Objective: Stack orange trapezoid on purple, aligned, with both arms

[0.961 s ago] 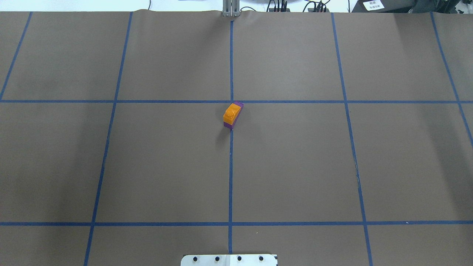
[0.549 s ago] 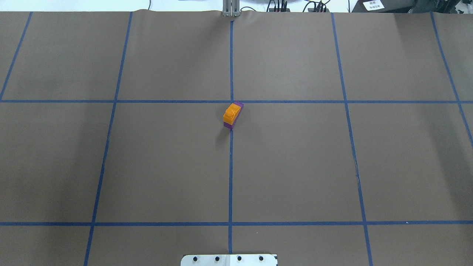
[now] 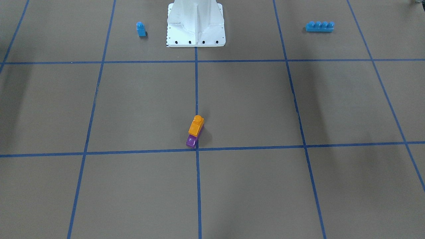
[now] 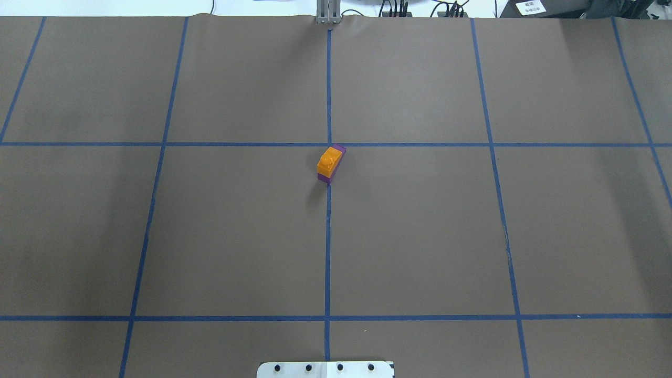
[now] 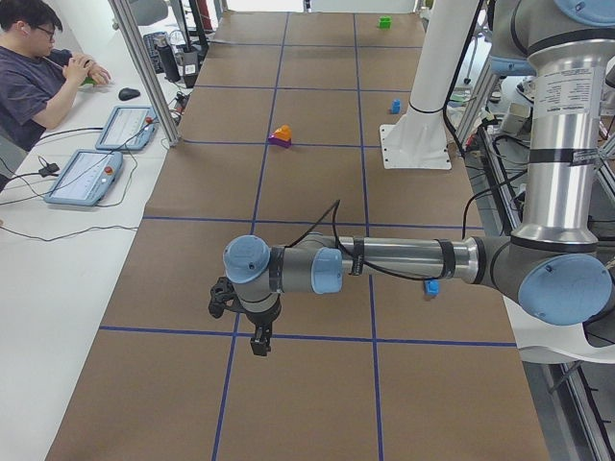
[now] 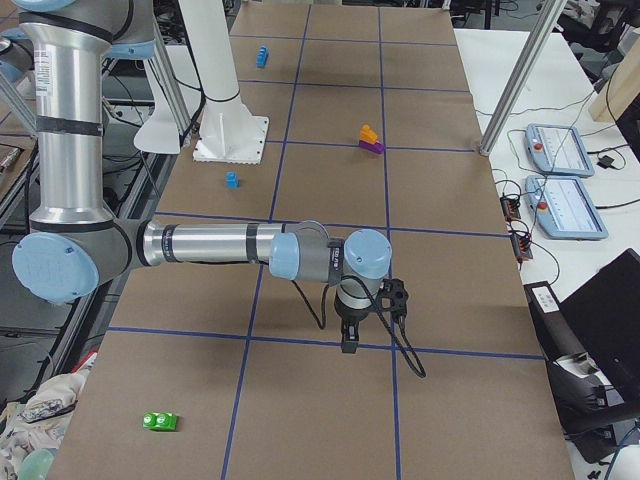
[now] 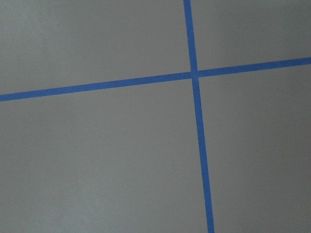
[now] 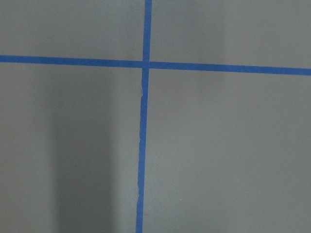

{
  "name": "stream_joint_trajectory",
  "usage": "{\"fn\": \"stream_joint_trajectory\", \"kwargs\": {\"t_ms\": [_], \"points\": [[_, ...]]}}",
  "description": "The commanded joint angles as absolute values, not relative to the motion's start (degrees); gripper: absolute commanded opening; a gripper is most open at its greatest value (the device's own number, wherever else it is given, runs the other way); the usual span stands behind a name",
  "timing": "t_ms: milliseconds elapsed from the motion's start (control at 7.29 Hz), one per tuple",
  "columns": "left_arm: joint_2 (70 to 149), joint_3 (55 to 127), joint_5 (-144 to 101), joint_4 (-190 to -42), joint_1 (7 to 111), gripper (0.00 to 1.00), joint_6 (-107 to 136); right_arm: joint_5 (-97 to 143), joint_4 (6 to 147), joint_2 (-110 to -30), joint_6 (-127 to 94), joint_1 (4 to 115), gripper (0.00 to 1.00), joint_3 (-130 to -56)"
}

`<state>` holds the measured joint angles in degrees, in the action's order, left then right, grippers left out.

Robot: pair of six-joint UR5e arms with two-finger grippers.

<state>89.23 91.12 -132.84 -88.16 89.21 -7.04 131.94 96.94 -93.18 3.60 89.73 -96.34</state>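
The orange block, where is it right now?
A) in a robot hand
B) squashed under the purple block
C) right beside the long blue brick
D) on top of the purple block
D: the orange block sits on top of the purple block, whose lower end sticks out from under it.

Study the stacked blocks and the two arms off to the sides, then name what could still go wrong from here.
1. Alignment: in the front-facing view, one end of the purple block sticks out past the orange trapezoid, so the stack may not count as aligned.
2. Correction: the left gripper and right gripper hang far from the stack. Reaching in to nudge such small, free-standing blocks could shift or topple them.
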Motion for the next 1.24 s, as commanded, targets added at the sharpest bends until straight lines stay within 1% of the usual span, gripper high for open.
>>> {"fn": "stream_joint_trajectory", "kwargs": {"t_ms": [0, 1098], "points": [[89.2, 91.1, -132.8, -88.2, 89.2, 1.0, -7.0, 131.9, 96.9, -93.2, 3.5, 89.7, 1.0, -96.3], [89.5, 90.8, -131.6, -88.2, 89.2, 1.0, -7.1, 132.0, 96.9, -93.3, 3.5, 89.7, 1.0, -96.3]]}}
